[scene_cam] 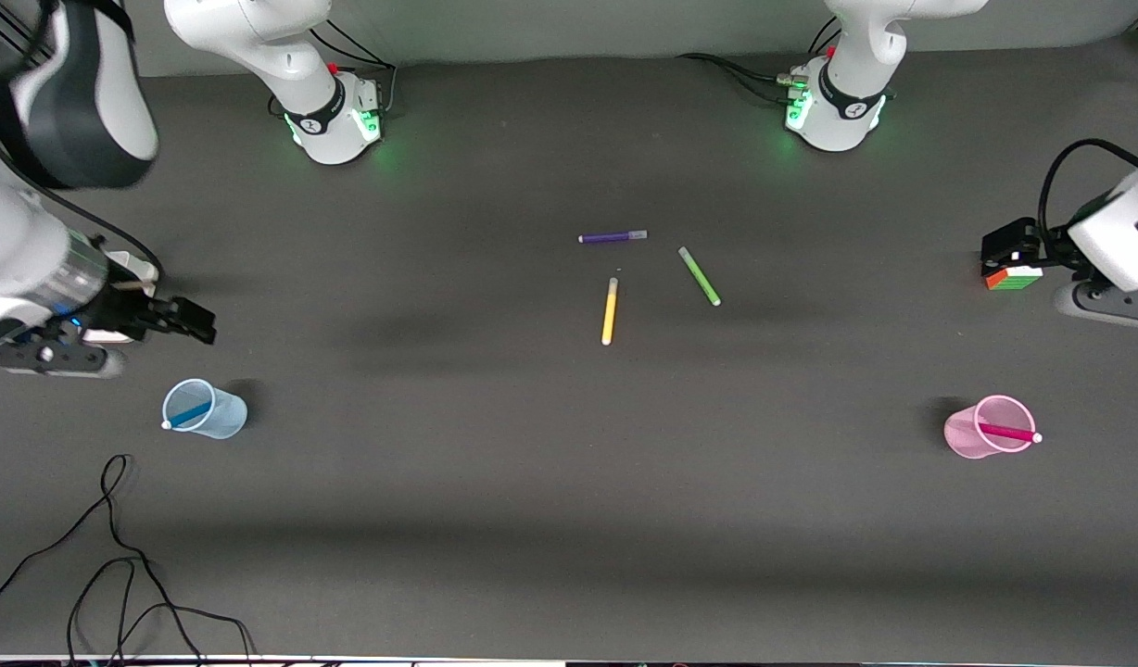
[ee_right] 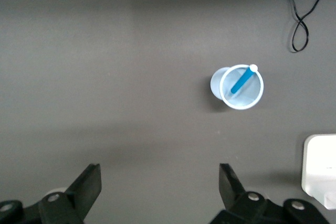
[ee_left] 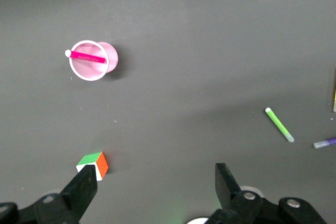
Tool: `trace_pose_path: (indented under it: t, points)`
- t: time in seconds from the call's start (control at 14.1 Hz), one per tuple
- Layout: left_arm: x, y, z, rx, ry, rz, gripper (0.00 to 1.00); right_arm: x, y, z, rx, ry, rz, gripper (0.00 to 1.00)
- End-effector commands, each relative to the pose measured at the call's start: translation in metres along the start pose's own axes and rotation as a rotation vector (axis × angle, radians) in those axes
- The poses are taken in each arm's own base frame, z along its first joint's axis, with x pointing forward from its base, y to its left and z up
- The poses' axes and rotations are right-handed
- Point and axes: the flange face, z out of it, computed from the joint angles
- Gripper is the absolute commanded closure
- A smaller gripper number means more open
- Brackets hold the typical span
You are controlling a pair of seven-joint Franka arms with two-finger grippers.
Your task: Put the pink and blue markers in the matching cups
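- Scanning for lettering now: nothing can be read anywhere in these views.
- The right arm's base [scene_cam: 333, 120] carries a small dark mark on its collar, too small to make out.
- The left arm's base [scene_cam: 833, 116] shows the same kind of mark, equally unreadable.
- The colour cube [scene_cam: 1014, 277] shows plain coloured squares, no characters.
- The markers and the cups show no print that can be told.

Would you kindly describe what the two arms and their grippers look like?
Both arms are glossy white with black joint bands and round white bases glowing green, black cables trailing from them. The left gripper and right gripper each have two black, wedge-shaped fingers on a black body with silver screws.
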Motion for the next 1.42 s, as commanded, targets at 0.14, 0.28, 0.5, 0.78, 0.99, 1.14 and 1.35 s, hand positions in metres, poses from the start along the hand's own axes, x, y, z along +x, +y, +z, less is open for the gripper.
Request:
trace_pose_path:
  t: [0.14, 0.28, 0.5, 0.78, 0.99, 1.14, 1.35]
  points:
    - [-0.009, 0.005, -0.026, 0.078, 0.109, 0.003, 0.0, -0.029, 0.023, -0.045, 0.043, -0.008, -0.065, 0.01]
    - [-0.007, 0.008, -0.027, 0.07, 0.115, 0.002, 0.0, -0.04, 0.009, -0.066, 0.042, 0.029, -0.101, 0.01]
    - [-0.009, 0.012, -0.028, 0.06, 0.083, -0.024, 0.0, -0.038, 0.006, -0.06, 0.088, 0.04, -0.064, 0.01]
    - [-0.01, 0.01, -0.026, 0.035, 0.073, -0.032, 0.0, -0.028, 0.012, -0.056, 0.111, 0.057, -0.038, 0.0]
    - [-0.008, 0.008, -0.023, 0.025, 0.066, -0.032, 0.0, -0.029, 0.013, -0.053, 0.101, 0.038, -0.048, 0.01]
    - [-0.009, 0.007, -0.022, -0.017, 0.067, -0.043, 0.0, -0.03, 0.012, -0.053, 0.097, 0.028, -0.049, 0.0]
    - [-0.01, 0.001, -0.022, -0.032, 0.069, -0.055, 0.0, -0.03, 0.012, -0.051, 0.079, 0.025, -0.055, 0.0]
